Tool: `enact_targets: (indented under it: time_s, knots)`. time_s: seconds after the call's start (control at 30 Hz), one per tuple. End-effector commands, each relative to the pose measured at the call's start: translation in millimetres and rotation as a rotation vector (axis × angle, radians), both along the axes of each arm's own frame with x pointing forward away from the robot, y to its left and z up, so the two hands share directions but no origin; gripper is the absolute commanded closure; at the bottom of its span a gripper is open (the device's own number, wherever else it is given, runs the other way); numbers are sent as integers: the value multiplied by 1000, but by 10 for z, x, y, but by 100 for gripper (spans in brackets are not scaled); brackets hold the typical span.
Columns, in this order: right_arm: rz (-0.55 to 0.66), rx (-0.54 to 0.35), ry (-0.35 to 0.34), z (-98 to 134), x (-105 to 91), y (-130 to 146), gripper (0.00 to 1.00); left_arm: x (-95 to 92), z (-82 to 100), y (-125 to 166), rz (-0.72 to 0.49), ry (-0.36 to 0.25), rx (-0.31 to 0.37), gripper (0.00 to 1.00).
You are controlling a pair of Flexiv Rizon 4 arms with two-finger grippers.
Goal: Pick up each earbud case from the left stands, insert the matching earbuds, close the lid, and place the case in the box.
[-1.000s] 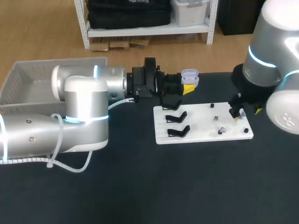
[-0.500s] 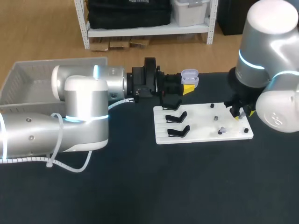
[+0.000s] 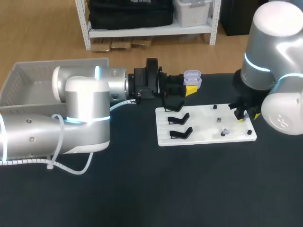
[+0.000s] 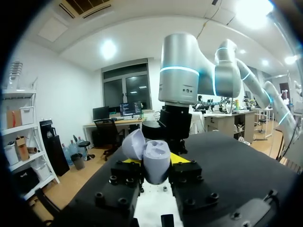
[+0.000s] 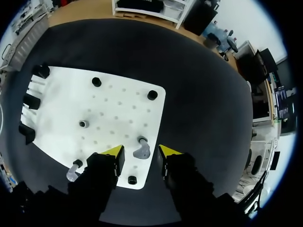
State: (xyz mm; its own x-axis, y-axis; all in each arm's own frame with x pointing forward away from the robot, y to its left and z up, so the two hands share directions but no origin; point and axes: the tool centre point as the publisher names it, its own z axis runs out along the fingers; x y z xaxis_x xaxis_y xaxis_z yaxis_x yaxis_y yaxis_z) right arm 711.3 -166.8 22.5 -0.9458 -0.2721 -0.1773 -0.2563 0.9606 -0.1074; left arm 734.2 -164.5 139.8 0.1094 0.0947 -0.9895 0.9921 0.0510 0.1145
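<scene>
Right wrist view first: where does the earbud lie from your pincer?

Straight ahead of my right pincer point(image 5: 141, 153), in the gap. The small pale lilac earbud point(image 5: 140, 150) sits on the flat white pegged board point(image 5: 118, 106). My two yellow-tipped fingers stand wide on either side of it, and as far as I can see neither pad touches it.

And its long axis?

It looks to run ahead-and-back, crosswise to the line my fingers close along. I judge that suits a squeeze on its narrow flanks, but it is small, so I hold that loosely. A second lilac earbud point(image 5: 73, 171) lies out beside one finger, near the board's edge.

Which arm is nearer?

The right, plainly. My left pincer point(image 3: 191, 89) is well apart from the earbud, beyond the black forked stands point(image 3: 179, 119). It is also busy, clamped on the pale lilac earbud case point(image 4: 152, 161), which it holds clear of the board with the lid swung open.

What about room?

Short black pegs point(image 5: 132, 179) stand near the earbud, one just back of it between my fingers, so I would come straight down rather than sweep sideways. The dark matte surface point(image 5: 208, 123) lies all round the board. The pale grey plastic crate point(image 3: 28, 85) sits well behind the left pincer, beside that arm.
</scene>
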Motion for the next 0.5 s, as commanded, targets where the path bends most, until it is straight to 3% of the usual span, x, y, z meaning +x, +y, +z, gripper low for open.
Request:
enact_targets:
  time_s: [0.03, 0.37, 0.5]
  knots:
    - [-2, 3, -1, -6, 10, 1, 55, -23, -13, 1, 8, -6, -7, 100]
    - [-19, 7, 4, -40, 42, 7, 64, -23, -13, 1, 8, -6, -7, 100]
    - [-22, 0, 12, -43, 52, 9, 98, -23, -13, 1, 8, -6, -7, 100]
